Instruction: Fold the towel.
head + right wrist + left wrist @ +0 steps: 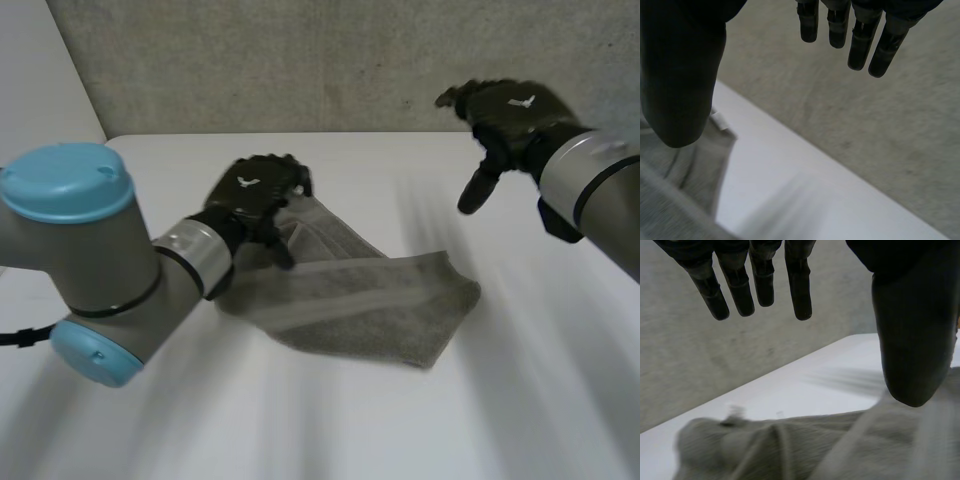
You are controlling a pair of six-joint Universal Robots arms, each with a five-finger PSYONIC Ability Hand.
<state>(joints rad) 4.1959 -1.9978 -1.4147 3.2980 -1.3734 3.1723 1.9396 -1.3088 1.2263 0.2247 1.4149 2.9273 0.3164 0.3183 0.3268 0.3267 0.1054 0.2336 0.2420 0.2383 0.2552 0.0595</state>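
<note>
Left arm's blue cap [65, 180], then a rumpled grey towel [370, 300], pale-banded.

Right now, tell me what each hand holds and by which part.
Nothing is held. The left hand is over the bunched end of the towel, fingers straight; the right hand hangs in the air, open.

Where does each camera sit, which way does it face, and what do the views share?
Head view: behind, between the arms, looking down at the white table and grey towel; both arms show, left hand over the towel's far end, right hand off it.
Left wrist view: on that wrist, along the palm toward the wall; own straight fingers above the towel.
Right wrist view: on that wrist, facing the wall; own straight fingers, towel corner by the thumb.
Shared: towel and table, all three.
</note>
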